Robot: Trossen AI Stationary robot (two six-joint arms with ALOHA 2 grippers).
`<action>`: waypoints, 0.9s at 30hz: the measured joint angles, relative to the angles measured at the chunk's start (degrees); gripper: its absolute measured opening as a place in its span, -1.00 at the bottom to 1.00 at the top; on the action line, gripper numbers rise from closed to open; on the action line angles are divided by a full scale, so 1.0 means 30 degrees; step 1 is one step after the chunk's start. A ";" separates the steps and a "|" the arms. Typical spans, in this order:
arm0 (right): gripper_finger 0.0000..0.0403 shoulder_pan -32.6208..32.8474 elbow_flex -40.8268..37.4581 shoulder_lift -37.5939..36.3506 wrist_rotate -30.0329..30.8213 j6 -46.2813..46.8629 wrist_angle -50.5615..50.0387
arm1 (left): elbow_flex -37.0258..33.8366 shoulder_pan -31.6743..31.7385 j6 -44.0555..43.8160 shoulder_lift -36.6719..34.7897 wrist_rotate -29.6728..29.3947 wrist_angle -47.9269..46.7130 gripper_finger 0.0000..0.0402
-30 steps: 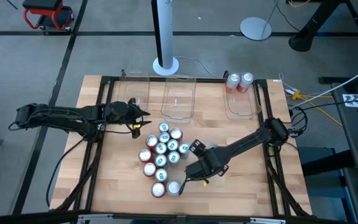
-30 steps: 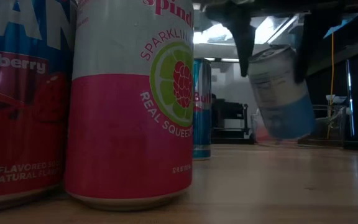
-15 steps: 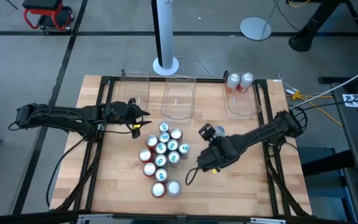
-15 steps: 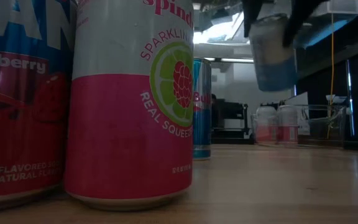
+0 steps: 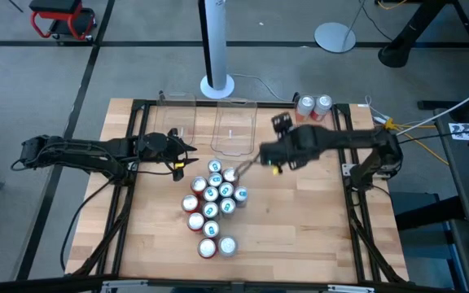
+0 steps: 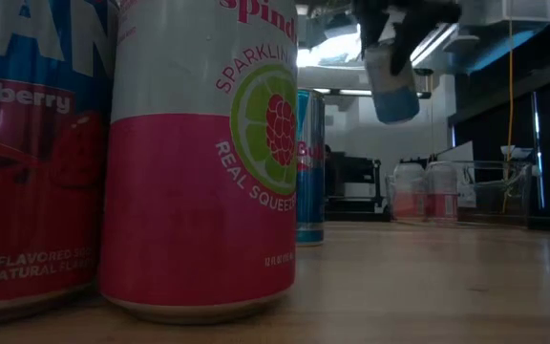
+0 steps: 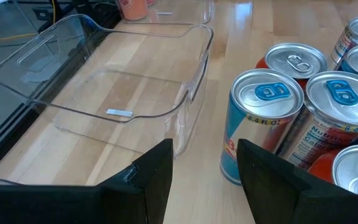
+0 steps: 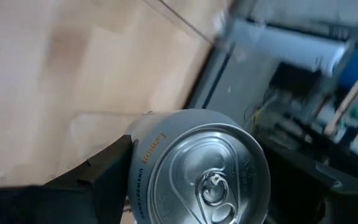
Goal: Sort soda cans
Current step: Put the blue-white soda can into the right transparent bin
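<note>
A cluster of soda cans [image 5: 212, 203] with red, blue and white bodies stands upright on the wooden table. High over the table, just near of the bins, my right gripper [image 5: 285, 127] is shut on a white-and-blue soda can [image 6: 392, 88], whose silver top [image 8: 208, 180] also shows in the right wrist view. My left gripper [image 7: 205, 180] waits at the cluster's far left, open, with nothing between its fingers. A blue-and-silver can [image 7: 261, 124] stands just ahead of it. Two red cans [image 5: 314, 104] stand in the rightmost clear bin [image 5: 316, 134]. My right gripper pinches the can's upper side wall [image 8: 143, 163] between its two fingers, one finger [image 8: 104, 171] on each side just below the top rim. The fingers come from above, slanting down. The can hangs below them, slightly tilted and well clear of the table.
Three clear plastic bins line the far edge: the left bin [image 5: 177, 122], the middle bin [image 5: 234, 130] and the right one. A white pole's base [image 5: 216, 85] stands behind them. Bare wood lies right of the cluster [image 5: 308, 220]. Two big cans [image 6: 199, 153] fill the low view's left.
My right gripper has risen and swung from the table's near middle toward the far edge, up to the bins, rolling as it went. The white-and-blue can went with it, from a tilt just above the table to high in the air.
</note>
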 joint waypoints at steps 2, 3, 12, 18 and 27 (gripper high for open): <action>0.44 -0.1085 -0.0058 -0.0122 0.0226 -0.0051 0.0033 | 0.0000 -0.0007 0.0003 0.0000 0.0000 -0.0013 -0.16; 0.44 -0.1605 -0.0236 -0.0249 0.0363 -0.0052 0.0078 | 0.0000 -0.0002 0.0000 0.0000 0.0000 -0.0048 -0.16; 0.44 -0.5223 -0.6132 -0.3153 0.0129 0.0838 0.0202 | -0.0015 -0.0007 -0.0044 0.0000 0.0007 -0.1008 -0.16; 0.44 -0.6859 -1.0602 -0.6328 -0.0054 0.1060 0.4043 | -0.0015 0.0000 -0.0044 0.0000 0.0000 -0.0654 -0.16; 0.44 -0.9655 -1.5578 -0.8681 -0.1206 -0.0600 1.0211 | -0.0015 -0.0006 0.0020 -0.0001 0.0000 0.0109 -0.16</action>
